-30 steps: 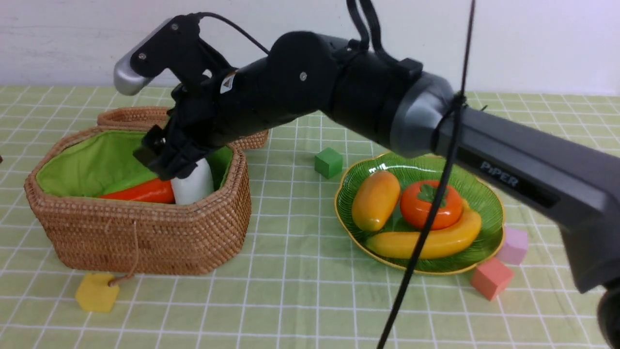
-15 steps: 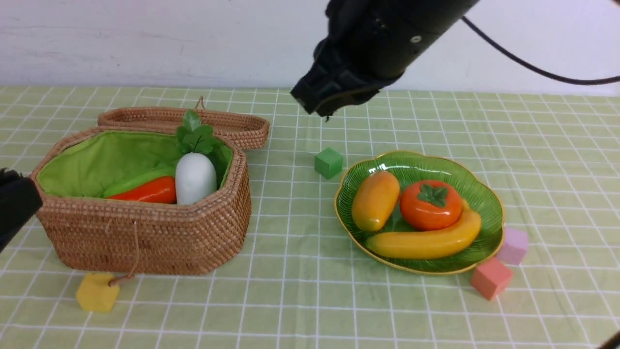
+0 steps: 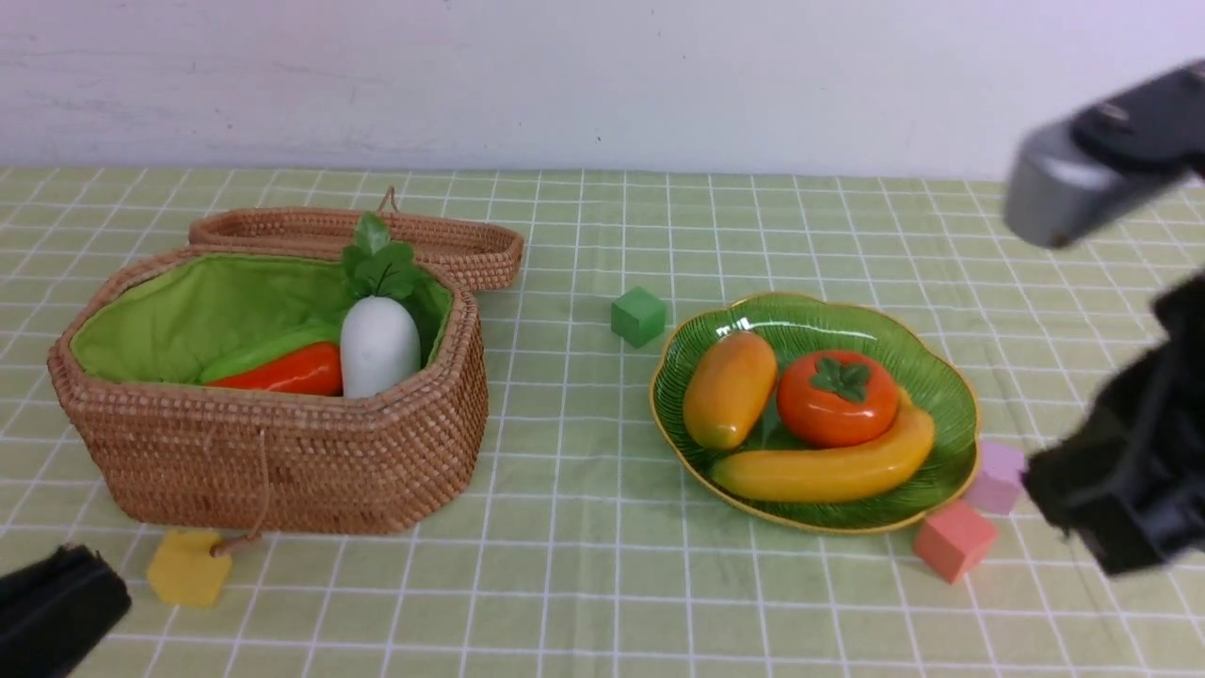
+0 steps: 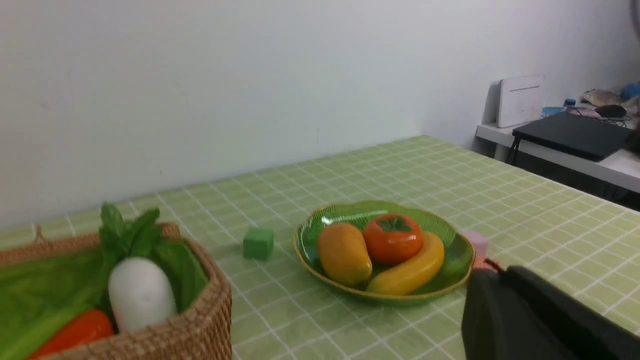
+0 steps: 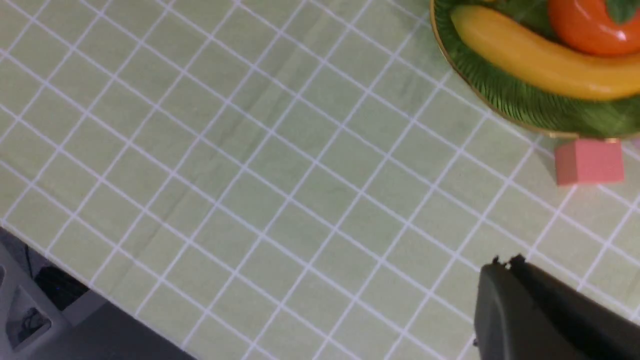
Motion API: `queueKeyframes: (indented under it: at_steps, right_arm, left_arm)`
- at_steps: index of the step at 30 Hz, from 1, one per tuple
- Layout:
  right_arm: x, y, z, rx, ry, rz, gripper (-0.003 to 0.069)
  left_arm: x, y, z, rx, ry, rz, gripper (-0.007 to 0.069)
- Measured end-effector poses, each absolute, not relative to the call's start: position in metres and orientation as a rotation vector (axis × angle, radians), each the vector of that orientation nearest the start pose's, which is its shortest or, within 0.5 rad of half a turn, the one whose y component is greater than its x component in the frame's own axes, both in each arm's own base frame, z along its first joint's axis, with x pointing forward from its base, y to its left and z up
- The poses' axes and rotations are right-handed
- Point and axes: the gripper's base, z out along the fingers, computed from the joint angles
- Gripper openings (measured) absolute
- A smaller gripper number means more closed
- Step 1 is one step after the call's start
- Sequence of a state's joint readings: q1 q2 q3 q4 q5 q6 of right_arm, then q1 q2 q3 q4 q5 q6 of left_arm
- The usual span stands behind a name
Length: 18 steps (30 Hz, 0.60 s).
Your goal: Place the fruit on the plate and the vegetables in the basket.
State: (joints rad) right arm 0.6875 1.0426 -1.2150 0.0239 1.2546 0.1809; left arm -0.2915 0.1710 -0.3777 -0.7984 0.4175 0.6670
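Currently both arms are raised at the near corners of the surface (image 3: 584, 603), which is covered in a green checked cloth. Left gripper (image 3: 56, 612) is at the near left corner, jaws closed with nothing between them; in the left wrist view only its dark closed tip shows. Right gripper (image 3: 1120, 490) hangs blurred near the right edge, jaws likewise closed and empty, well above the table. Plate (image 3: 810, 320), green glass with a gold scalloped rim, lies right of centre and carries all three fruits: mango (image 3: 730, 388) on its left side, persimmon (image 3: 836, 397) at the middle, banana (image 3: 828, 468) curved along the near side, touching the persimmon. Basket (image 3: 282, 461) stands toward the left edge, lid (image 3: 442, 247) folded back behind it, green lining exposed. Inside, a white radish (image 3: 379, 344) stands upright against the right wall, leaves above the rim; a red pepper (image 3: 282, 372) lies beside it, touching. A strip of lighter green lies above the pepper; cannot tell whether it is a pod or lining. Foam cubes on the cloth: green cube (image 3: 638, 315) between basket and plate, yellow cube (image 3: 188, 567) just in front of the basket, pink cube (image 3: 954, 540) and pale purple cube (image 3: 998, 476) at the plate's near right rim.
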Motion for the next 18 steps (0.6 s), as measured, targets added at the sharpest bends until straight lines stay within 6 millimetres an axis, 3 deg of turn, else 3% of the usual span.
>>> queueKeyframes:
  at_steps: [1,4,7,18]
  right_arm:
    - [0.134,0.112,0.397,-0.646,2.516,0.358,-0.0007]
    - [0.099,0.083,0.383,-0.602,2.495,0.371,-0.0004]
    - [0.083,0.068,0.376,-0.59,2.462,0.373,-0.0001]
    - [0.044,0.036,0.381,-0.555,2.319,0.432,0.0008]
  left_arm:
    - [0.04,-0.039,0.301,0.392,1.557,-0.528,-0.0013]
    - [0.049,-0.038,0.276,0.337,1.614,-0.516,-0.0013]
    - [0.053,-0.037,0.264,0.308,1.634,-0.506,-0.0013]
    - [0.055,-0.037,0.251,0.299,1.669,-0.502,-0.0013]
